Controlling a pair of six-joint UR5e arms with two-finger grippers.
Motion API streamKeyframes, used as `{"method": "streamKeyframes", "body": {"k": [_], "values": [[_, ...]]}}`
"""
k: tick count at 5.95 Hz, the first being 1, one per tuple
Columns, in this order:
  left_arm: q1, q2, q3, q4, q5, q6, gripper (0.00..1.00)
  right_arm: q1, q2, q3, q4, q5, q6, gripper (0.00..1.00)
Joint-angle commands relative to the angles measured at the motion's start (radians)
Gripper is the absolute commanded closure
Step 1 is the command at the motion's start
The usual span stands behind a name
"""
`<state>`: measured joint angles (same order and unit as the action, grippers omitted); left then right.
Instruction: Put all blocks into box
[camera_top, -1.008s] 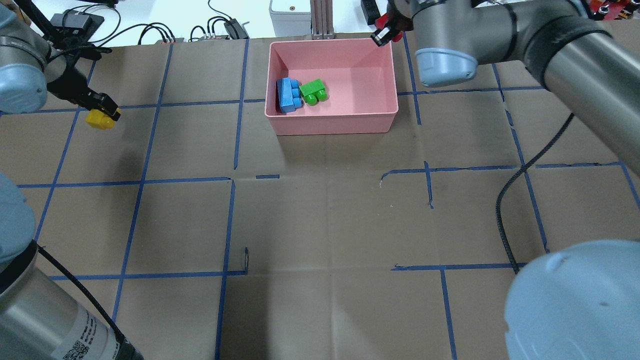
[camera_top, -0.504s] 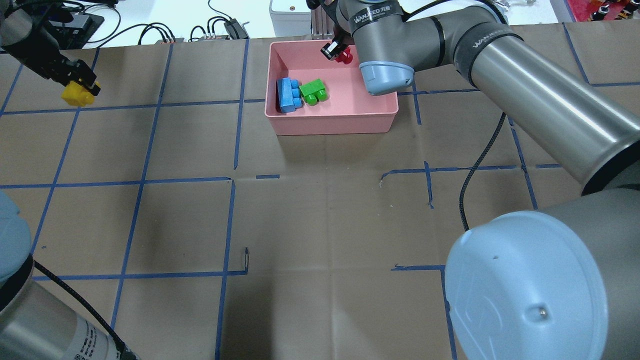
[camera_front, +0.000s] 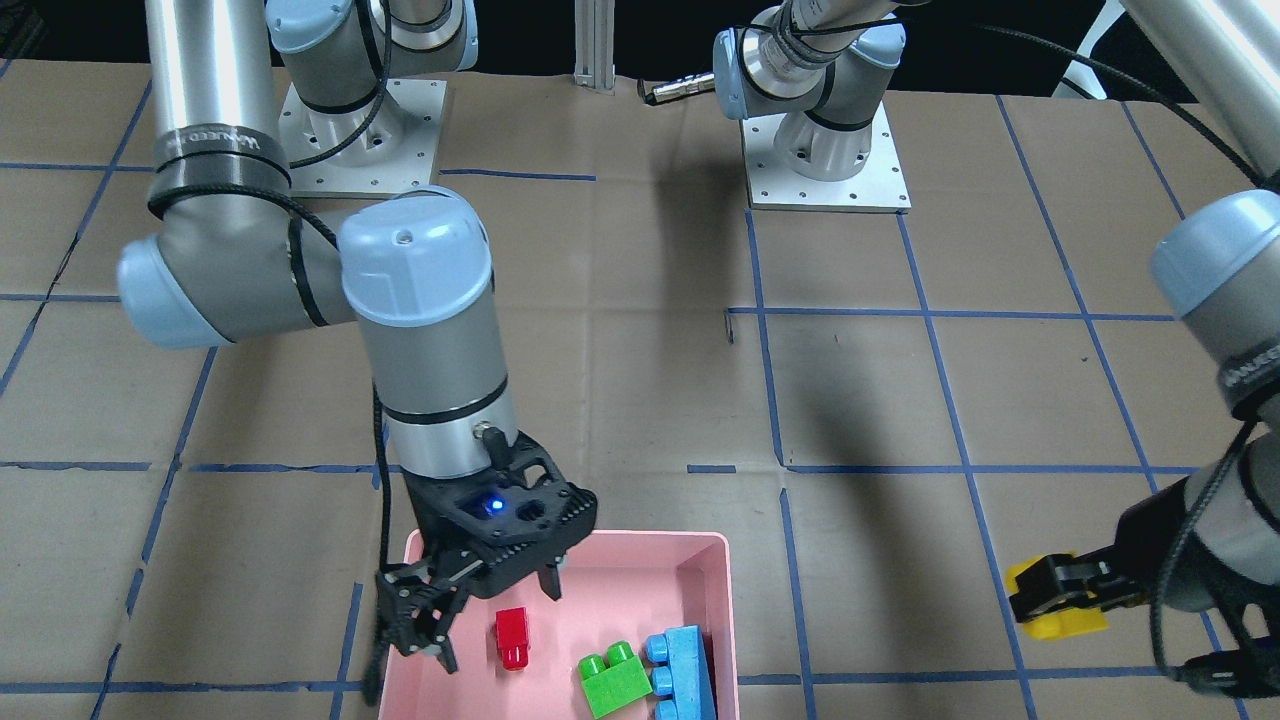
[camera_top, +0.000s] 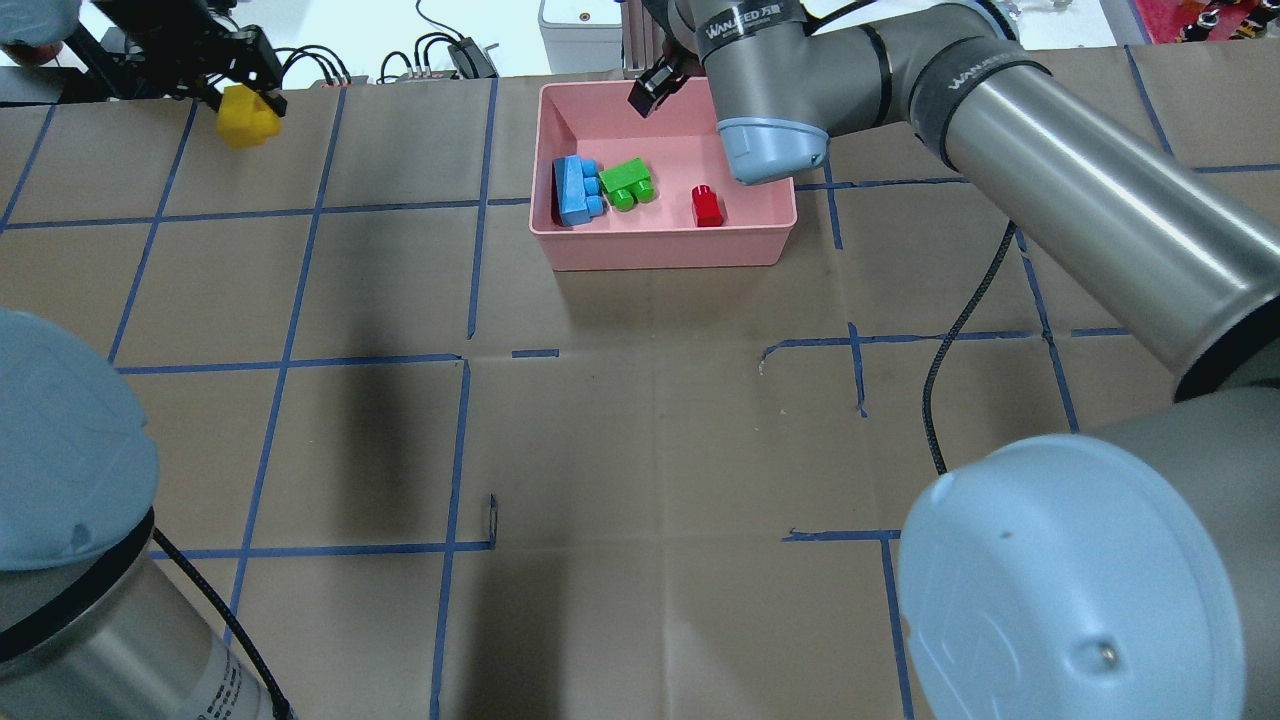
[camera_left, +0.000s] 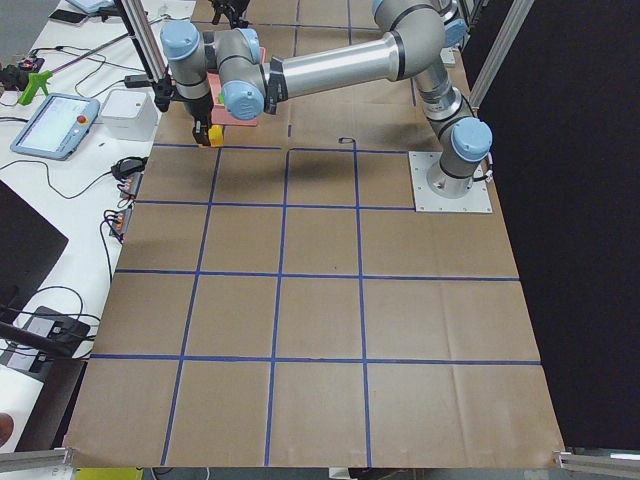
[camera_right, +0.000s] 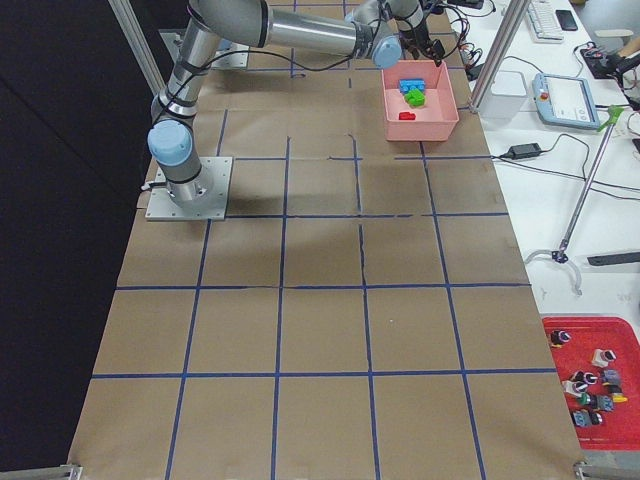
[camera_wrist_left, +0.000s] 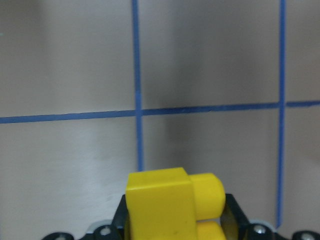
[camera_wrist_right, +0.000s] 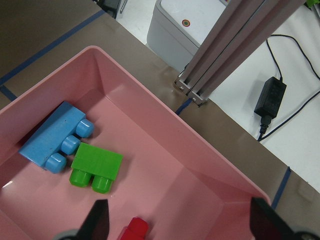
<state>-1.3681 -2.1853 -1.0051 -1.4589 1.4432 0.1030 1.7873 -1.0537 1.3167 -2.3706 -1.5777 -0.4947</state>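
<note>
- Exterior front-facing: the right pincer (camera_front: 498, 622) hangs over the box (camera_front: 650, 538) with its jaws spread and nothing in them. On the box floor lie the red block (camera_front: 512, 638), the green block (camera_front: 613, 682) and the light blue block (camera_front: 688, 672). The left pincer (camera_front: 1055, 592) is clamped on the yellow block (camera_front: 1078, 626), well apart from the box and above the worktop (camera_front: 620, 380).
- Overhead exterior: the box stands at the far middle of the worktop, and the yellow block is carried at the far left. By this count, three blocks are in and one remains.
- Exterior left: the yellow block shows beneath the near arm, clear of the worktop. The grip cannot be judged from here.
- Exterior right: three spots of colour show inside the box, too small for detail.
- Left wrist-mounted: the yellow block sits between the jaws at the lower edge, studs to one side.
  - It is judged light, rigid and smooth-walled.
  - A modest squeeze across two flat opposite walls should hold it.
  - The studded face seats poorly, and the block could twist or slip there.
- Right wrist-mounted: the two fingertips stand wide apart over the box floor, with the red block just below them.
  - The box is judged stiff but light enough to shift if knocked.
  - A low release over bare floor would suit it.
</note>
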Motion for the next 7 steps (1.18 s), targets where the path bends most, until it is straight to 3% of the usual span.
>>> {"method": "streamKeyframes", "body": {"k": [1,3,4,5,6,7], "values": [[-0.153,-0.085,0.126,0.0,-0.021,-0.286,0.76,-0.113,-0.255,0.092,0.368,0.001,-0.004,0.0],[-0.309,-0.174,0.203,0.037,-0.018,-0.504,0.76,-0.131,-0.552,0.229,0.707,-0.011,0.051,0.0],[-0.363,-0.23,0.198,0.108,-0.006,-0.552,0.76,-0.135,-0.695,0.377,0.758,-0.011,0.337,0.0],[-0.396,-0.313,0.195,0.188,0.026,-0.568,0.76,-0.132,-0.812,0.556,0.737,0.001,0.405,0.0],[-0.413,-0.356,0.191,0.219,0.072,-0.566,0.74,-0.14,-0.884,0.658,0.732,0.004,0.421,0.0],[-0.411,-0.353,0.191,0.221,0.074,-0.551,0.4,-0.161,-0.887,0.656,0.734,0.001,0.421,0.0]]}}
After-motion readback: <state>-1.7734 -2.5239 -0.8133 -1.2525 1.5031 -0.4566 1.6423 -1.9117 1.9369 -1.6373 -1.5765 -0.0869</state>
